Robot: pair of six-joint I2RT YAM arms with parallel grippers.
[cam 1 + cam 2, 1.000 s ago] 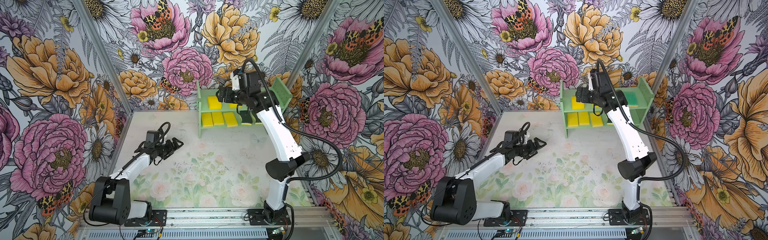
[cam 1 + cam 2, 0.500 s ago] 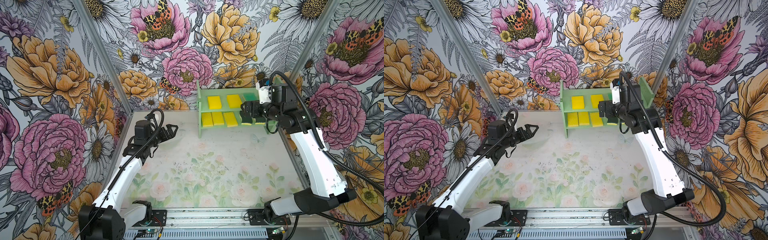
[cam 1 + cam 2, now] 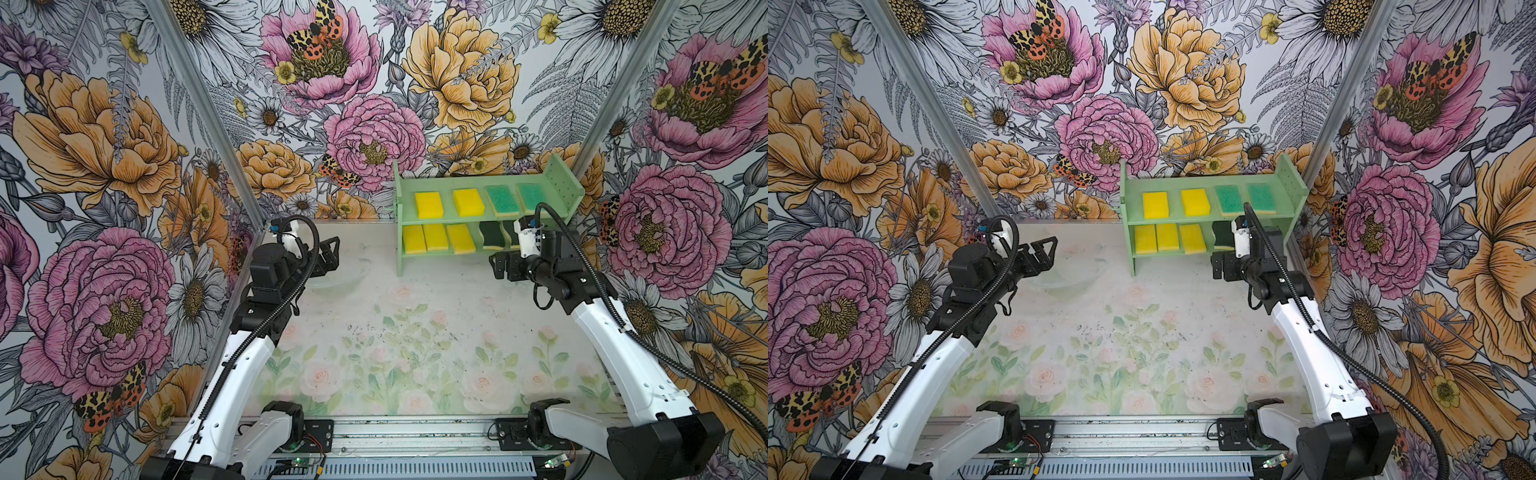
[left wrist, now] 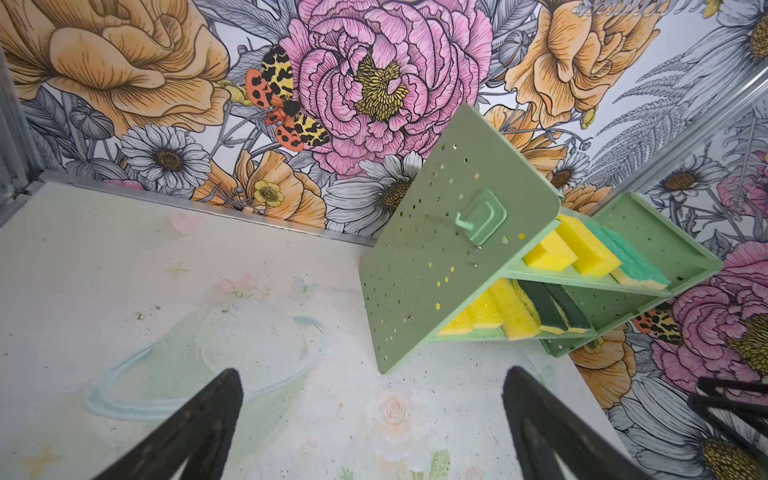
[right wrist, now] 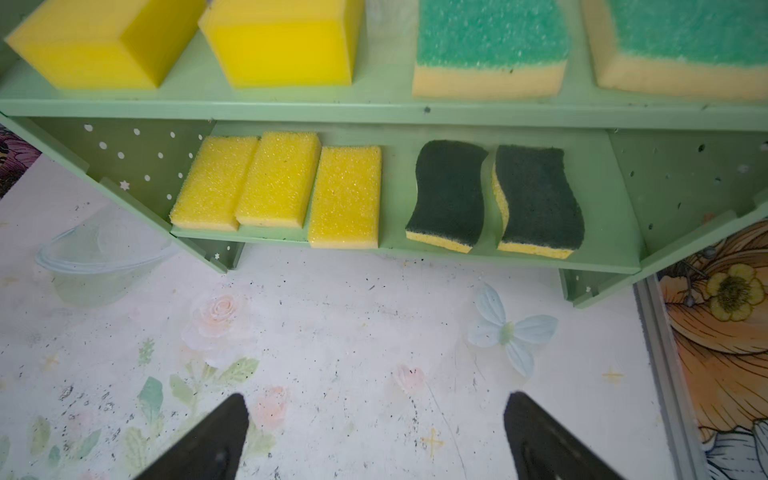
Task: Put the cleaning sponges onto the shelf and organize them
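– At the far right of the counter (image 3: 415, 316), what does the shelf (image 3: 559, 180) carry?

– All nine cleaning sponges (image 5: 345, 195). Upper tier, left to right: two upper yellow sponges (image 3: 429, 204), set apart, then two teal-topped sponges (image 3: 503, 199), scrub side up. Lower tier, left to right: three lower yellow sponges (image 3: 435, 237) packed close, the left two touching, then two wavy dark-green-topped sponges (image 5: 449, 191) just beside each other, dark side up.

– Report the right end effector.

– Right end effector (image 5: 374, 440): fingers spread wide, nothing between them. It sits over the counter on the near side of the shelf's right half, apart from every sponge. In both top views its wrist hides part of the dark-green pair.

– And the left end effector?

– Left end effector (image 4: 370, 428): fingers likewise wide and empty. It sits over the far left of the counter, well apart from the shelf. A pale ringed planet is printed on the counter near it, between it and the shelf's left side panel.
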